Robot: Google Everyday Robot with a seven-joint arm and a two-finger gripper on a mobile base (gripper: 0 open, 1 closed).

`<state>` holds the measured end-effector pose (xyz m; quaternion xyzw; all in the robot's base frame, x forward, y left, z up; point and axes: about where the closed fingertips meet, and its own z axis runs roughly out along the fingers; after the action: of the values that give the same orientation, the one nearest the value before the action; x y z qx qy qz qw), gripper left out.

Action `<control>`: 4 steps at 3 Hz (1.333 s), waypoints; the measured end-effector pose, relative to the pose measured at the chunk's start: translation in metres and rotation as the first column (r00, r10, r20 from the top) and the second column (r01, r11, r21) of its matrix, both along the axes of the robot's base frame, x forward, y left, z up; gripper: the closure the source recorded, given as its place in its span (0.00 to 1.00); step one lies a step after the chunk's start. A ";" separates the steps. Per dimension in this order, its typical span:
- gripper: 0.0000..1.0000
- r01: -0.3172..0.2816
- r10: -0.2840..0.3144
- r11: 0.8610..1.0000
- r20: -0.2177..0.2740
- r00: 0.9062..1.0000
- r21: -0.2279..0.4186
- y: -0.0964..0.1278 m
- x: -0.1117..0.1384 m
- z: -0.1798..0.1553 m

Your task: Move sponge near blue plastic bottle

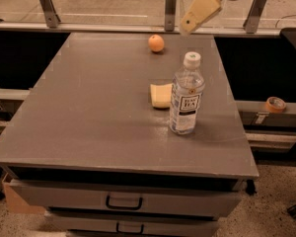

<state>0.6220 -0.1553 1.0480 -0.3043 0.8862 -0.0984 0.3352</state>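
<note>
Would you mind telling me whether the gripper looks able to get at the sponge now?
Probably yes: the gripper hangs high over the far edge of the table, and the sponge lies flat with its top uncovered; only the blue plastic bottle stands close beside it.

a lab: end effector [185, 28] above drawered workbench [89, 112].
</note>
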 end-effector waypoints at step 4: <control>0.00 0.099 -0.133 0.969 0.141 0.981 0.225 -0.089 0.021 0.053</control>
<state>0.6433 -0.2448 1.1007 -0.2048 0.8792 -0.0442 0.4280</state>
